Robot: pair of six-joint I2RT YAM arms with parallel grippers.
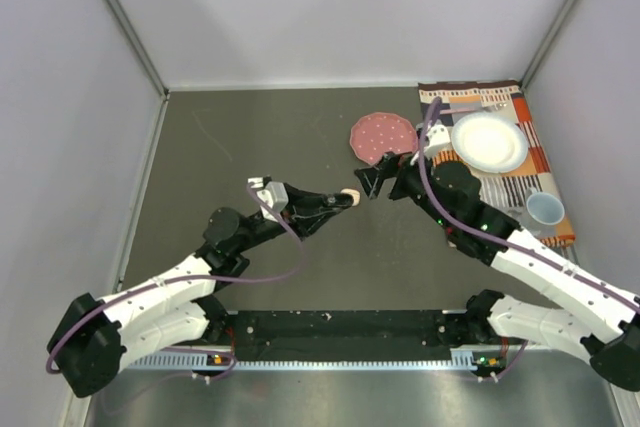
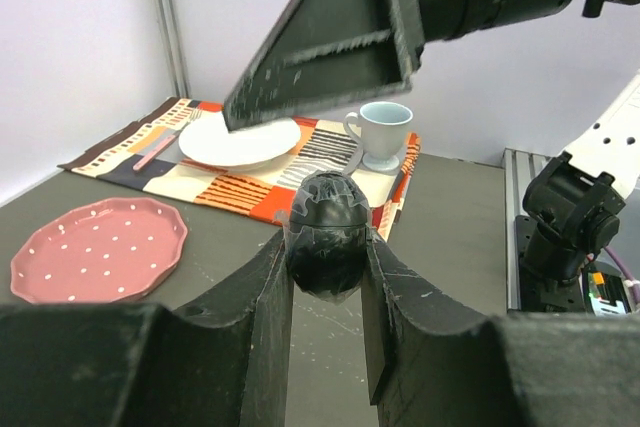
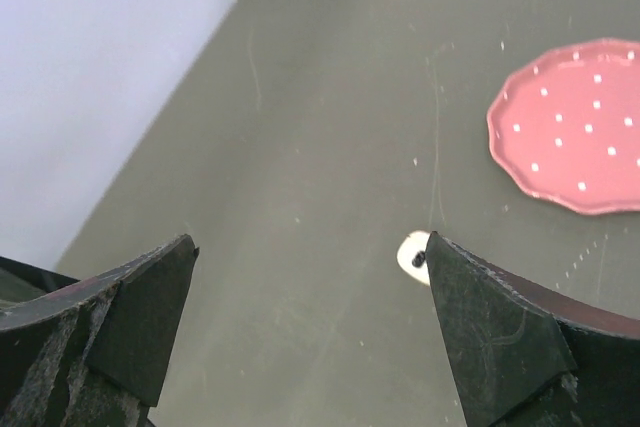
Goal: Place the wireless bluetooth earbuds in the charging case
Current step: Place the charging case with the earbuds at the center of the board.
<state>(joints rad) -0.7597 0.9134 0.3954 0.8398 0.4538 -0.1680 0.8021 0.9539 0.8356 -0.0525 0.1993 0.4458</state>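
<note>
My left gripper (image 1: 340,198) (image 2: 328,247) hangs high over mid-table, shut on a black egg-shaped thing with a seam (image 2: 328,227), the charging case by its look. Just off its tips a small cream-white piece with a dark spot (image 1: 351,192) (image 3: 411,252) shows against the grey table; it looks like one of the earbuds. My right gripper (image 1: 372,182) (image 3: 308,242) hovers above and just right of the left one, jaws wide open and empty. Its right finger (image 3: 500,337) hides part of the cream piece. No other earbud shows.
A pink dotted plate (image 1: 383,137) (image 3: 570,127) lies just behind the grippers. At the back right a patterned placemat (image 1: 530,172) carries a white plate (image 1: 489,141), cutlery and a pale blue cup (image 1: 545,209). Grey walls close in the left, back and right sides.
</note>
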